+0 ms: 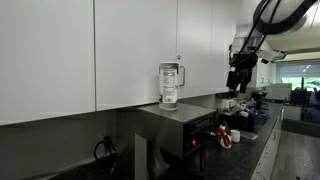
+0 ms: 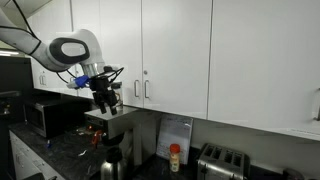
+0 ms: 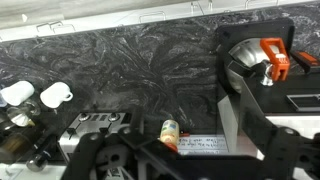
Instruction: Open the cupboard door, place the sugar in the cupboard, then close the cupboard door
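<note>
Overhead, the cupboard door was seen shut, its silver handle near its left edge. The gripper was held above a steel machine, jaws spread wide, nothing between them. The sugar was seen upright on a grey appliance, well apart from the gripper.

Legible text, brands, numbers: none. Whiteboard, wrist view, just beside a small bottle: handwritten lines, too small to read
</note>
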